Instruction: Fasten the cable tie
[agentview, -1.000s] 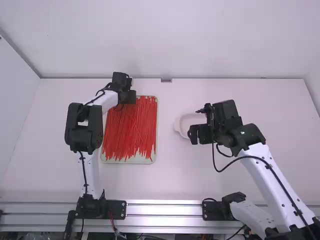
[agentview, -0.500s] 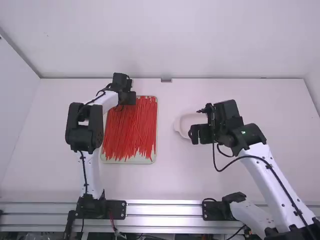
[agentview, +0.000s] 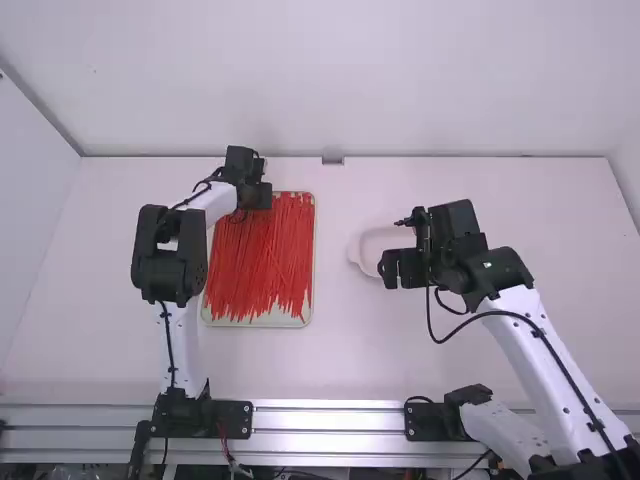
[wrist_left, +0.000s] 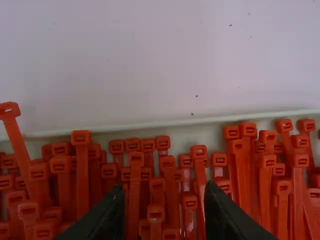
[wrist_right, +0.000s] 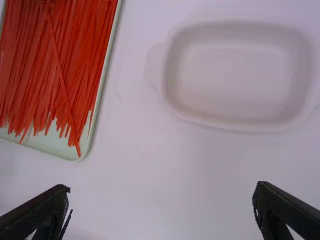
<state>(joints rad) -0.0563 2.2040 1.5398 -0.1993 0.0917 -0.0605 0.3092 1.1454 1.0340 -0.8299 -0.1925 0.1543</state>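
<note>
A heap of red cable ties (agentview: 262, 255) lies lengthwise in a pale tray (agentview: 256, 320) left of the table's middle. My left gripper (agentview: 254, 199) hangs at the tray's far end. In the left wrist view it (wrist_left: 162, 212) stands open just above the ties' heads (wrist_left: 150, 150), with a few ties between its fingers (wrist_left: 107, 217) and nothing gripped. My right gripper (agentview: 393, 270) hovers near the front right edge of a white dish (agentview: 362, 245). In the right wrist view its fingers (wrist_right: 287, 210) are spread wide and hold nothing, and the dish (wrist_right: 240, 75) is empty.
The tray's far rim (wrist_left: 150, 124) runs just beyond the tie heads, with bare white table past it. The right wrist view also shows the tie tips (wrist_right: 50, 65) and the tray's corner (wrist_right: 75, 150). White walls close in the table at the back and left.
</note>
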